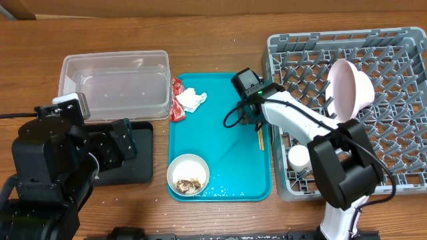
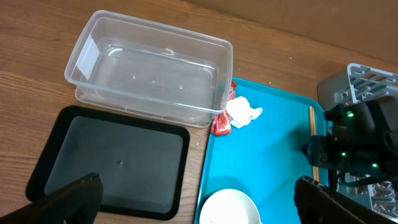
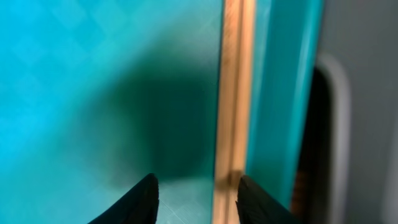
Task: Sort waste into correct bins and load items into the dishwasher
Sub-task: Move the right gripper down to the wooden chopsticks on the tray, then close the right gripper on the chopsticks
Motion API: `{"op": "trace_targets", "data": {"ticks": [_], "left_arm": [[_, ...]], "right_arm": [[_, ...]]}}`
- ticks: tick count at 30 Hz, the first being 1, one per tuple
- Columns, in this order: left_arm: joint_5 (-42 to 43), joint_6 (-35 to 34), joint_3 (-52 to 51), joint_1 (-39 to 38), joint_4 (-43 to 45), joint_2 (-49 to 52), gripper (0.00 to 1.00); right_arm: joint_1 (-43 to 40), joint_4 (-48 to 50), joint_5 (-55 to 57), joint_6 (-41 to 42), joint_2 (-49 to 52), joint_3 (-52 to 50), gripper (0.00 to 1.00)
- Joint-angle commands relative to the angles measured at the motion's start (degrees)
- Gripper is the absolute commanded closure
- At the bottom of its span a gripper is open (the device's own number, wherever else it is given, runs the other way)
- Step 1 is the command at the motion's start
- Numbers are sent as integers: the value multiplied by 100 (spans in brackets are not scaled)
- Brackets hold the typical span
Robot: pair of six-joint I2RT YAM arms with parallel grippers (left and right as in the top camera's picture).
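The wooden chopsticks (image 1: 261, 137) lie along the right edge of the teal tray (image 1: 220, 137). My right gripper (image 1: 253, 122) is open low over them. In the right wrist view the chopsticks (image 3: 233, 93) run between the fingertips (image 3: 198, 200), close to the right finger. A red wrapper (image 1: 177, 100) and a white napkin (image 1: 192, 100) lie at the tray's far left. A white bowl (image 1: 188, 175) with rice and brown scraps sits at its near edge. My left gripper (image 2: 199, 208) is open and empty above the black tray (image 2: 112, 158). The plate is out of view.
The clear tub (image 1: 113, 83) stands empty behind the black tray (image 1: 137, 163). The grey dish rack (image 1: 393, 133) at the right holds a pink-lined bowl (image 1: 350, 90) on edge and a small white bowl (image 1: 299, 157). The right arm reaches over the rack's left wall.
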Motion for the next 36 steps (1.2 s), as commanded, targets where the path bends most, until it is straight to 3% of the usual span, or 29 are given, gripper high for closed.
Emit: {"op": "trace_targets", "data": {"ticks": [1,10,17,27,36], "left_arm": [[-74,-101,81,0,20,13,0],[-74,-101,81,0,20,13,0],[-74,-101,81,0,20,13,0],[-74,-101,81,0,20,13,0],[-74,-101,81,0,20,13,0]], "right_arm": [[22,-55,-271,-22,271,31,60],[271,-339,-236,-254,275,35,65],[675,-426,81,-254,-170,90,58],[649,-212,74,-251,-409,83,58],[632,111,-632,-133,-269,72,61]]}}
